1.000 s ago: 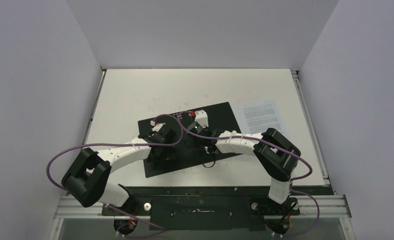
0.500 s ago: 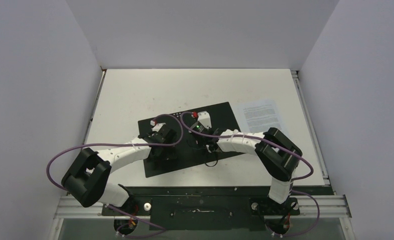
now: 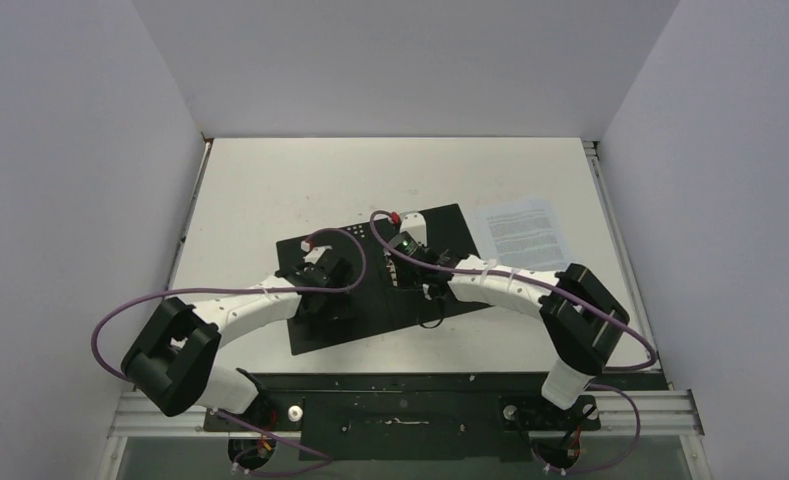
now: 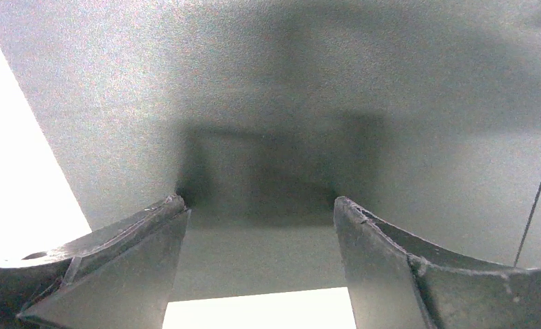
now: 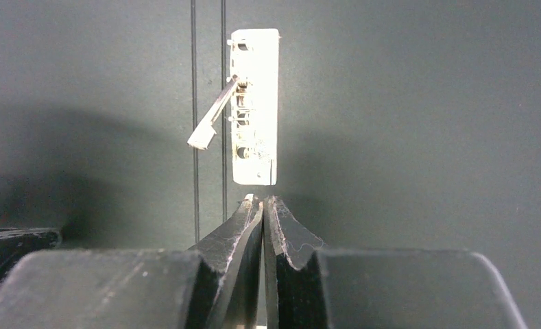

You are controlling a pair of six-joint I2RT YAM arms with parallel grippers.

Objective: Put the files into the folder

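Note:
The folder (image 3: pixel 448 238) lies open on the table, black inside up. In the right wrist view its metal spine clip (image 5: pixel 255 106) sits on the black folder (image 5: pixel 404 123) with its lever (image 5: pixel 212 116) raised. My right gripper (image 5: pixel 262 199) is shut with nothing in it, its tip just short of the clip's near end; from above, the right gripper (image 3: pixel 401 268) hangs over the spine. My left gripper (image 4: pixel 257 202) is open, its fingers (image 4: pixel 151 226) resting on the folder's left half (image 4: pixel 288 103) near the edge; from above, the left gripper (image 3: pixel 322 290) shows there. The files (image 3: pixel 520 230) lie to the folder's right.
Purple cables loop off both arms over the table (image 3: pixel 270 190). Bright bare table (image 4: pixel 20 205) shows past the folder's edge in the left wrist view. Grey walls close in the back and sides.
The right wrist has shifted a little toward the back of the table along the spine, and its elbow has swung out to the right. The left arm has stayed still.

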